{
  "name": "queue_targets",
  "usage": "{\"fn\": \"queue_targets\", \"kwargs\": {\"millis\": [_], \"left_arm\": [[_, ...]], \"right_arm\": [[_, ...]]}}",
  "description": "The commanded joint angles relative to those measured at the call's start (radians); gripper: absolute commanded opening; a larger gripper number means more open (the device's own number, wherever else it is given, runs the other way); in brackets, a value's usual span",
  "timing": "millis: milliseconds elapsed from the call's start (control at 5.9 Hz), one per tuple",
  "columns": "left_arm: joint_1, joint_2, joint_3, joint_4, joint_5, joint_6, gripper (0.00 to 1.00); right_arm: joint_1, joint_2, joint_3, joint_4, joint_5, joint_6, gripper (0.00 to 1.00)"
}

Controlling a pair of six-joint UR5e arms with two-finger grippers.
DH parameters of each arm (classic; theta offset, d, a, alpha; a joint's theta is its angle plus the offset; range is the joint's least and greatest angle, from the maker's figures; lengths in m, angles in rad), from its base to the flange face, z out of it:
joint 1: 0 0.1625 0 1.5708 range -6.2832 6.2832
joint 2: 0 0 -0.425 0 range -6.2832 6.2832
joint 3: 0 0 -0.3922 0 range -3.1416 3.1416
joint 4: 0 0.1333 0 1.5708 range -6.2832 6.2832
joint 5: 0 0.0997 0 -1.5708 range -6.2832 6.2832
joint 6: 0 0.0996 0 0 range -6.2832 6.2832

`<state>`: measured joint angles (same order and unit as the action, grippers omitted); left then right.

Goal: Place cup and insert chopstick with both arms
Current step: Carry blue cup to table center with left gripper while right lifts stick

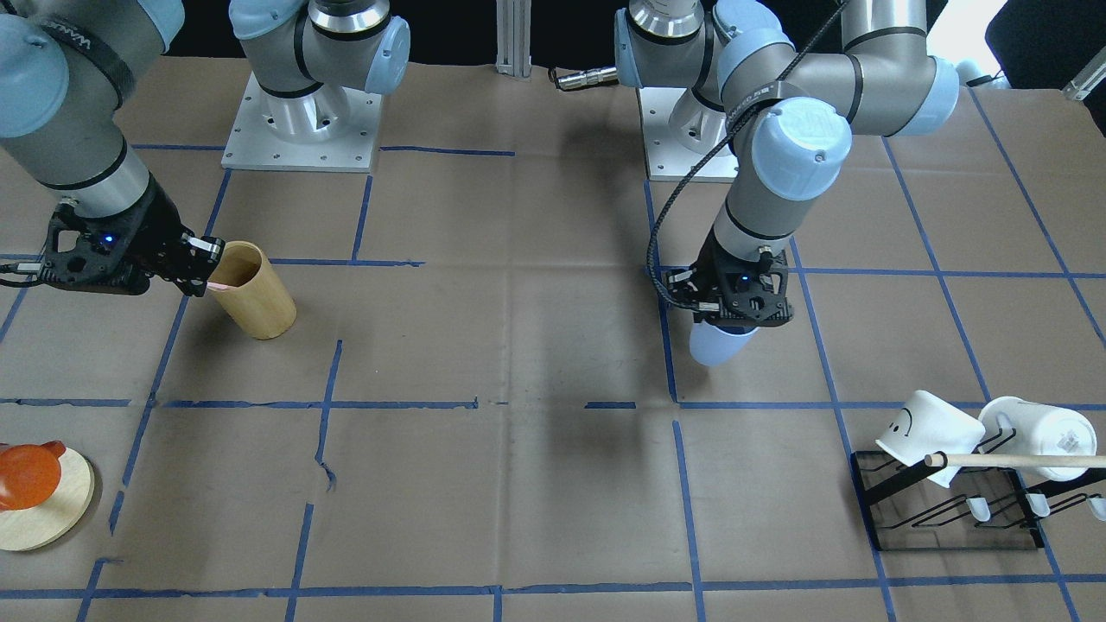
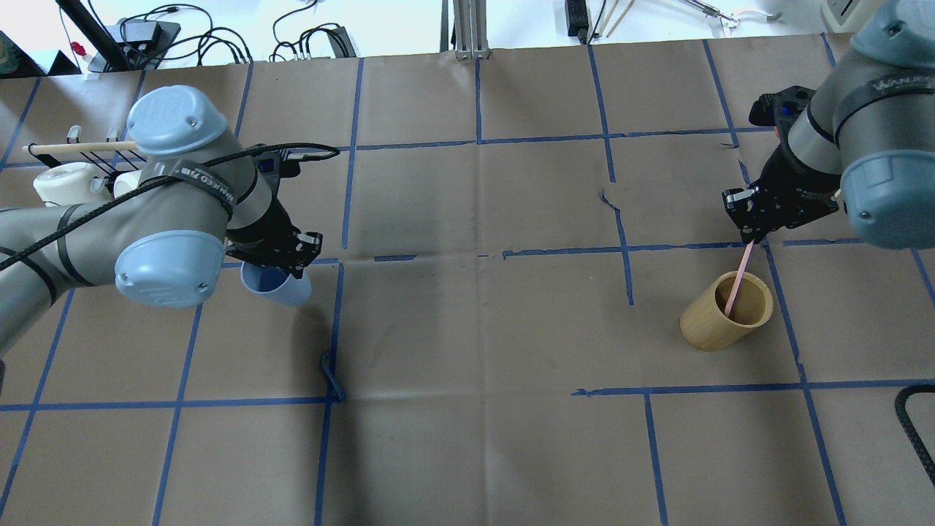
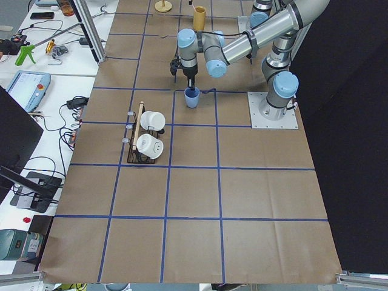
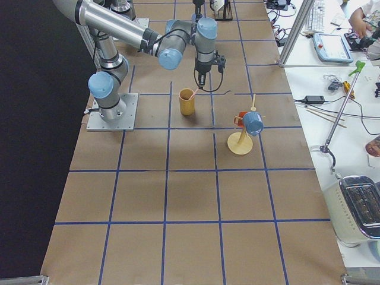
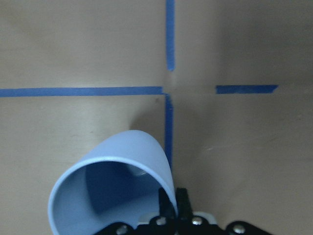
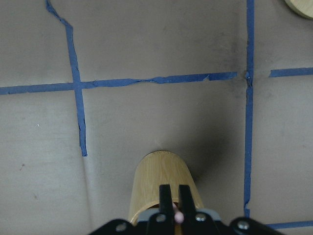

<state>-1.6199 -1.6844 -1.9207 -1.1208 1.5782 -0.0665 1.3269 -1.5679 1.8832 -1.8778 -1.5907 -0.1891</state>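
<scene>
My left gripper [image 2: 288, 263] is shut on the rim of the light blue cup [image 2: 277, 286], one finger inside and one outside, as the left wrist view [image 5: 171, 208] shows. The cup [image 1: 720, 344] hangs upright just over the paper; I cannot tell if it touches. My right gripper [image 2: 752, 230] is closing on the upper end of the pale pink chopstick [image 2: 738, 281]. The stick slants down into the tan wooden cylinder [image 2: 727, 310], which stands upright. The right wrist view shows the pink tip [image 6: 178, 216] between the fingers, above the cylinder [image 6: 164, 181].
A black rack [image 1: 950, 518] with two white mugs [image 1: 929, 423] and a beige dowel [image 1: 1011, 460] stands near the left arm's side. A round wooden base [image 1: 52, 518] with an orange piece [image 1: 26, 475] stands near the right arm. Blue tape lines cross the brown paper.
</scene>
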Motion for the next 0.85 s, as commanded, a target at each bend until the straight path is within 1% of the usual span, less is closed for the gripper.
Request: {"fn": "queue_targets", "kwargs": {"millis": [0, 169, 339, 508, 678], "left_arm": [[-0.218, -0.101, 0.134, 0.001, -0.004, -0.329, 0.02], [-0.320, -0.177, 0.200, 0.057, 0.000, -0.475, 0.02], [-0.359, -0.263, 0.248, 0.123, -0.004, -0.513, 0.02], [-0.388, -0.317, 0.288, 0.131, 0.003, -0.512, 0.02], [-0.391, -0.330, 0.293, 0.131, 0.000, -0.513, 0.03]], "right_arm": [[0.003, -0.006, -0.121, 0.113, 0.002, -0.001, 0.08], [0.014, -0.006, -0.254, 0.263, 0.006, -0.001, 0.08], [0.030, -0.001, -0.397, 0.431, 0.011, 0.000, 0.08], [0.046, 0.006, -0.514, 0.563, 0.011, 0.003, 0.08], [0.046, 0.009, -0.545, 0.610, 0.011, 0.004, 0.08]]}}
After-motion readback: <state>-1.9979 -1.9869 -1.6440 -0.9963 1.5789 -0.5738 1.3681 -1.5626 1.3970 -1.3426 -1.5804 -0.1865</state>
